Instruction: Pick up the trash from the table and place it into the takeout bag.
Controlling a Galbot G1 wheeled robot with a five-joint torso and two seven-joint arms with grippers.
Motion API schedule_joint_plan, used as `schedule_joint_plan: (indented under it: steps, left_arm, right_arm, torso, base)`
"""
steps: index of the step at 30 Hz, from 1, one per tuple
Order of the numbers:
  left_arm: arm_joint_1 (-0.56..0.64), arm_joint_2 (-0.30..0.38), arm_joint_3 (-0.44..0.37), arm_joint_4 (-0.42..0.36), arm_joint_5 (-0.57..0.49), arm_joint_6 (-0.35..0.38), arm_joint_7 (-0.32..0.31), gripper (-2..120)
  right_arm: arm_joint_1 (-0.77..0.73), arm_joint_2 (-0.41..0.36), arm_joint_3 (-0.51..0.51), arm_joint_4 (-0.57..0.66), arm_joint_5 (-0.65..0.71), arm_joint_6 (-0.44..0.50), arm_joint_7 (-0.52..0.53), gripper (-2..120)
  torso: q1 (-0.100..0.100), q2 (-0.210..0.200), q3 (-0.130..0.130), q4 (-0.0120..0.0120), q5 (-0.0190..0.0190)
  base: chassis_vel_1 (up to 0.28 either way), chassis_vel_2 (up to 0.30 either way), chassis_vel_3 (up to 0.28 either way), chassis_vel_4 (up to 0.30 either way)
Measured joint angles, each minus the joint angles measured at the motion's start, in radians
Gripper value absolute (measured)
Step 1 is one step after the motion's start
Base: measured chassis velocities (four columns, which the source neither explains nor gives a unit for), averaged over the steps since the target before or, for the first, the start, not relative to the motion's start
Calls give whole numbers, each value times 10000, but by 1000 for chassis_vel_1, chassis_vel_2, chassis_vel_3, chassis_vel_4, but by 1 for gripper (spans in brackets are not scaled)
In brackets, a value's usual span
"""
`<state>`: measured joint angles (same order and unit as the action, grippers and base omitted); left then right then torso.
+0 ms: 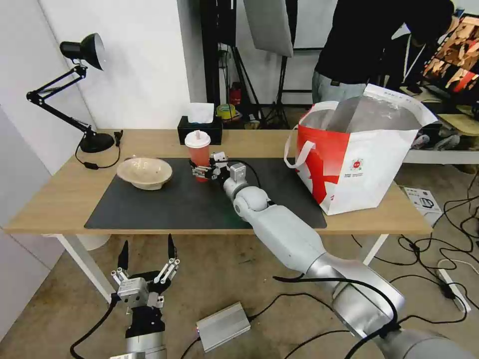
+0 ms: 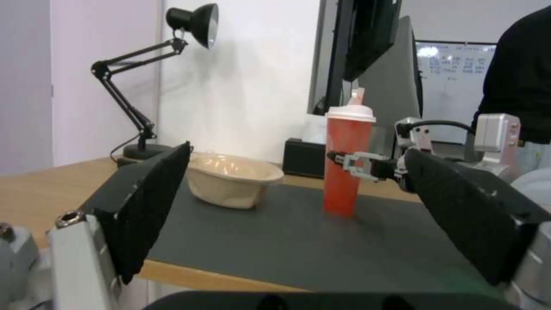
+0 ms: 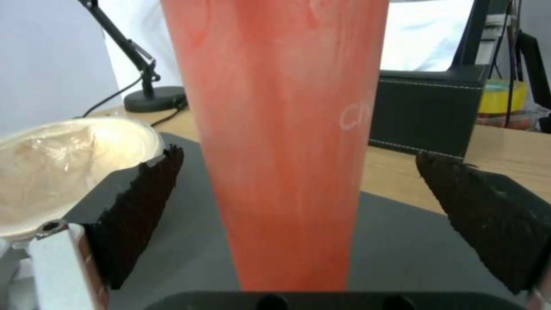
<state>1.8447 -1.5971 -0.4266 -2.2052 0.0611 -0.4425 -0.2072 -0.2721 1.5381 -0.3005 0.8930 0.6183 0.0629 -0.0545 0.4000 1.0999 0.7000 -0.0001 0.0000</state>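
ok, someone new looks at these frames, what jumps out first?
The right gripper, reaching over the dark mat, fingers open either side of the red drink cup, which stands upright on the table. Next, the big white-and-red takeout bag standing open at the table's right end. The left gripper is held open in front of the table's front edge, with the beige bowl left of the cup.

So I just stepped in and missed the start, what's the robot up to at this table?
The right gripper is reached out over the mat with its fingers open on either side of the red cup, not yet closed on it. The cup stands upright on the mat, and the beige bowl sits beside it. The takeout bag stands open at the table's right end. The left gripper is held open in front of the table's front edge.
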Motion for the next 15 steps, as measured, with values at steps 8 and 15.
schedule_joint_plan:
  steps: [8, 15]
  left_arm:
    - [-25, 1, 35, 38, 0, -10, 2, 100]
    - [-46, 2, 87, 101, 0, -11, 2, 100]
  right_arm:
    - [255, 305, 140, -752, -64, 228, -384, 100]
    - [391, 336, 145, -887, -67, 247, -540, 100]
  torso:
    - [0, 0, 0, 1, 0]
    - [0, 0, 0, 1, 0]
  base:
    - [0, 0, 0, 0]
    - [0, 0, 0, 0]
